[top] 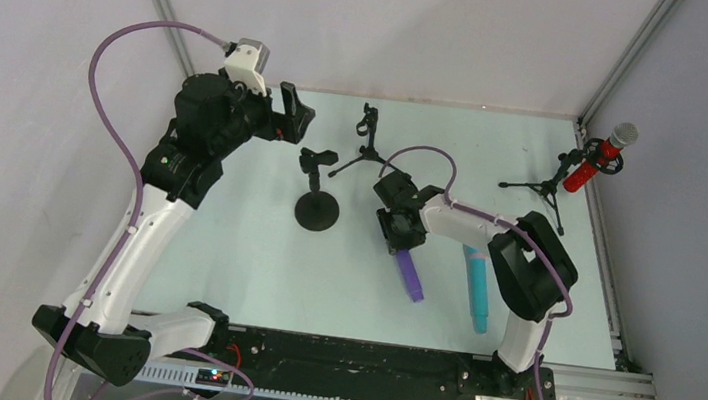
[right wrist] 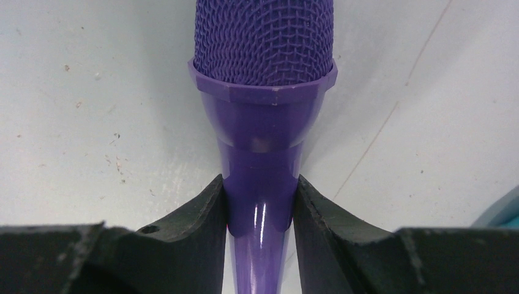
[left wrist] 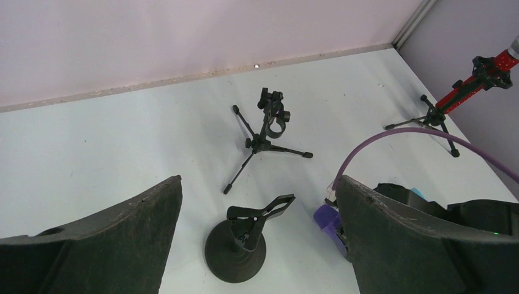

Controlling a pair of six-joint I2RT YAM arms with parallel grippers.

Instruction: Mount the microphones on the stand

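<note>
While the jaws of the right gripper (right wrist: 260,205) clamped the purple microphone (right wrist: 263,122) just below its head, as it lay on the bench (top: 244,248) beside the teal microphone (top: 476,289), the left gripper (top: 295,111) hung with jaws wide and empty. The glossy, tapering handle could slip through that grip on lifting, spoiling alignment with the clip stand (top: 317,196).

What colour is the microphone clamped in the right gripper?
Purple microphone, clearest in right wrist view.

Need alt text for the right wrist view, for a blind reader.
The right claw is shut on the purple microphone, dark fingers pinching its tapered neck below the mesh head. The pale table fills the background, with the teal microphone peeking in at far right.
</note>
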